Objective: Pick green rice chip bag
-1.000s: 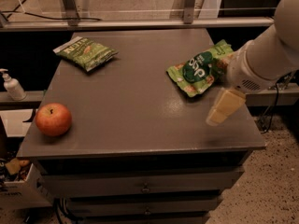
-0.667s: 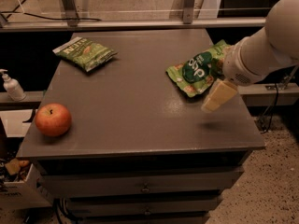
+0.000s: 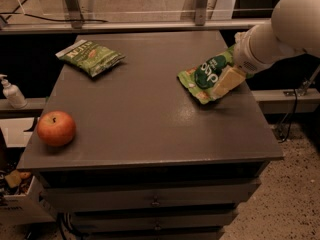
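The green rice chip bag (image 3: pixel 202 76) lies on the right side of the dark table (image 3: pixel 145 114), bright light green with a dark green round logo and white lettering. My gripper (image 3: pixel 226 82) comes in from the right on a thick white arm and hovers over the bag's right part, its tan finger covering the bag's near right edge. The bag's right end is hidden behind the arm.
A flatter, darker olive-green bag (image 3: pixel 90 57) lies at the table's back left. A red apple (image 3: pixel 56 128) sits at the front left. A soap dispenser (image 3: pixel 12 92) stands on a ledge left of the table. Drawers (image 3: pixel 155 201) sit below the tabletop.
My gripper has moved back from the table's right front area to over the green rice chip bag. The bag, apple and olive bag have not moved.
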`<action>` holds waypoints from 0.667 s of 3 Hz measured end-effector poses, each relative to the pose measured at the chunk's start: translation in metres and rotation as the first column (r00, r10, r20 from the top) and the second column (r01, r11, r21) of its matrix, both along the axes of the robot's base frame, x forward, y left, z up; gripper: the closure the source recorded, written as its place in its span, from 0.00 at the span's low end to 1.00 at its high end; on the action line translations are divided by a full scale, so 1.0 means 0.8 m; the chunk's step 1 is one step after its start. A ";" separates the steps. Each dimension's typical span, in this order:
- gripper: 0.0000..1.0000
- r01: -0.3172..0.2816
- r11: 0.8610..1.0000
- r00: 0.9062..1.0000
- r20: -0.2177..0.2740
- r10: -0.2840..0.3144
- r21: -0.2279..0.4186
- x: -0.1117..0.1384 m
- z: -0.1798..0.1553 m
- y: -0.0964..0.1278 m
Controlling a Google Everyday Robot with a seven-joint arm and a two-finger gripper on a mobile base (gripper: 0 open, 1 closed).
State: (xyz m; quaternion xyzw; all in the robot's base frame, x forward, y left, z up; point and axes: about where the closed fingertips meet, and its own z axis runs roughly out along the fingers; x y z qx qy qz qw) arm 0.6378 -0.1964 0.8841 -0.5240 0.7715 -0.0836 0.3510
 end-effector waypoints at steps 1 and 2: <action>0.18 -0.020 1.000 1.000 -0.005 0.020 0.003 0.034 -0.009 0.008; 0.41 -0.031 1.000 0.999 -0.014 0.031 -0.004 0.048 -0.023 0.011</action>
